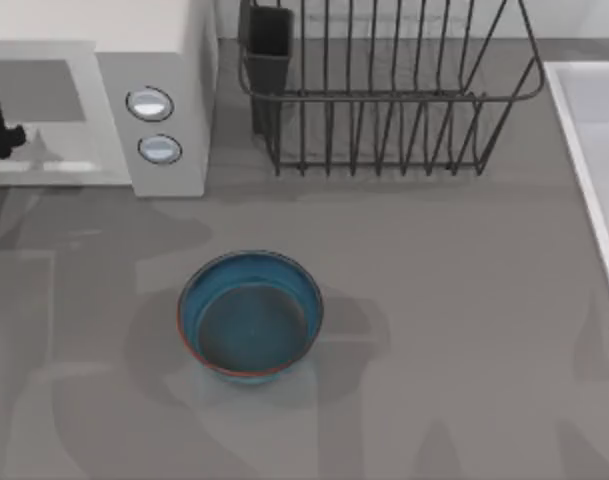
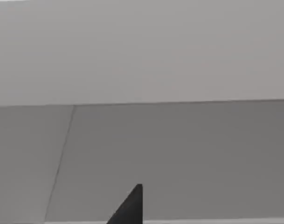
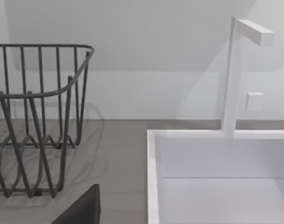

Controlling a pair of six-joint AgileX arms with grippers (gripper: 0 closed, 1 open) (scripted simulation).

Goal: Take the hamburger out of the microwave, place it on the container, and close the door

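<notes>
The white microwave (image 1: 169, 60) stands at the table's back left, its two round buttons facing front. Its door (image 1: 44, 172), a white frame around a greyish window, lies left of the button panel; I cannot tell whether it is ajar. My left gripper (image 1: 4, 130) is a dark shape at the left edge, over the door's window. In the left wrist view one dark fingertip (image 2: 131, 209) points at plain grey surfaces. The blue container (image 1: 250, 314) sits mid-table with nothing in it. The hamburger is hidden. A dark part of my right gripper (image 3: 81, 210) shows beside the sink.
A dark wire dish rack (image 1: 384, 90) stands at the back, right of the microwave, with a dark cup holder (image 1: 269, 45) at its left end. A white sink (image 3: 216, 186) with a white faucet (image 3: 235, 70) fills the table's right edge (image 1: 594, 160).
</notes>
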